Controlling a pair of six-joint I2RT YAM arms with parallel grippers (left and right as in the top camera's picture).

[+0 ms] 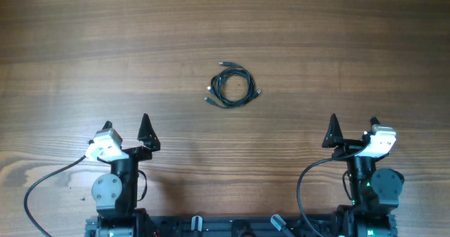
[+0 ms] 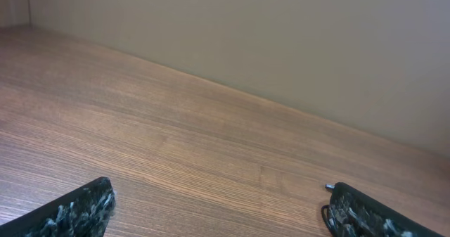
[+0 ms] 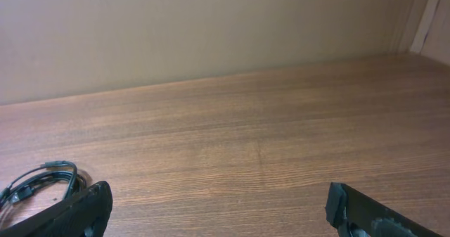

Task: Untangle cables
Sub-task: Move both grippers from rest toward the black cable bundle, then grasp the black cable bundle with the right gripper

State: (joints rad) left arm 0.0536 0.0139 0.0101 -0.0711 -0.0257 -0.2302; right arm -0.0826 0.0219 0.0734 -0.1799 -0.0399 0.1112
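The cables (image 1: 232,86) lie as one small coiled bundle of thin black wires with tiny silvery plug ends, near the middle of the wooden table. Part of the bundle shows at the lower left of the right wrist view (image 3: 39,181). A plug end and a bit of black wire peek out beside the right finger in the left wrist view (image 2: 329,188). My left gripper (image 1: 126,128) is open and empty, well to the near left of the bundle. My right gripper (image 1: 354,128) is open and empty, well to the near right of it.
Thicker black arm cables (image 1: 42,184) loop beside the arm bases at the near edge. A plain beige wall (image 3: 211,33) rises behind the far table edge.
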